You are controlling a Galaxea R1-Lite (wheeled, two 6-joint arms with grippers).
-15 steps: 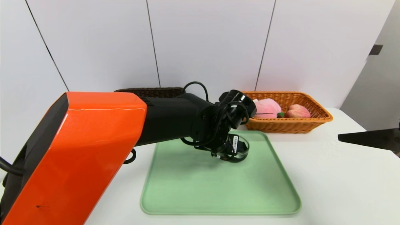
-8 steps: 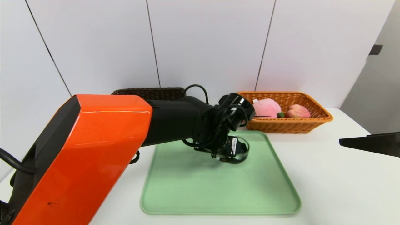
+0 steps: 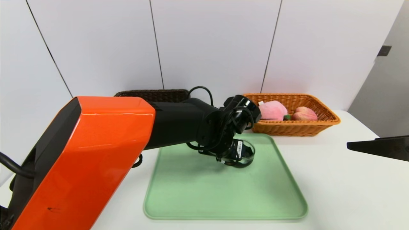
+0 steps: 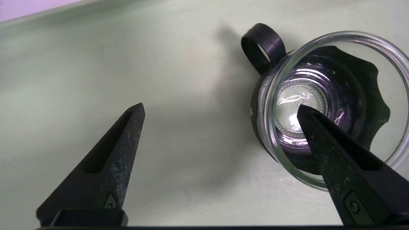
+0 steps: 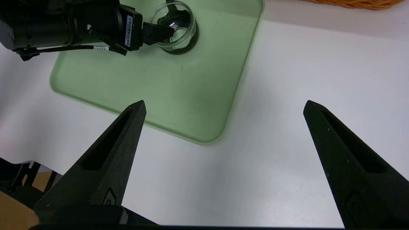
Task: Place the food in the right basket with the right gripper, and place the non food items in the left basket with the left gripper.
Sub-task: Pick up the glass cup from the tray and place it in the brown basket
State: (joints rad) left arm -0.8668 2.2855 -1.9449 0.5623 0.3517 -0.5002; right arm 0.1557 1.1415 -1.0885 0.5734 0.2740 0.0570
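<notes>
A glass cup [image 3: 245, 154] with a black sleeve and ring handle [image 4: 263, 44] stands on the far part of the green tray [image 3: 223, 198]. My left gripper [image 4: 220, 106] is low over it and open: one finger [image 4: 335, 153] reaches inside the cup, the other [image 4: 111, 159] is outside over bare tray. A pink plush peach [image 3: 271, 110] and a second peach [image 3: 305, 113] lie in the orange right basket [image 3: 294, 129]. The dark left basket [image 3: 153, 93] shows behind my left arm. My right gripper [image 5: 224, 103] hangs open over the white table, right of the tray.
My orange and black left arm [image 3: 96, 150] covers the table's left side and most of the left basket. The tray's near corner [image 5: 207, 137] lies just ahead of the right gripper. The table's edge [image 5: 19, 156] shows beside it.
The left arm edged slightly right and settled over the cup in the first half second. The right finger at the picture's edge dipped a little. Since then nothing has moved.
</notes>
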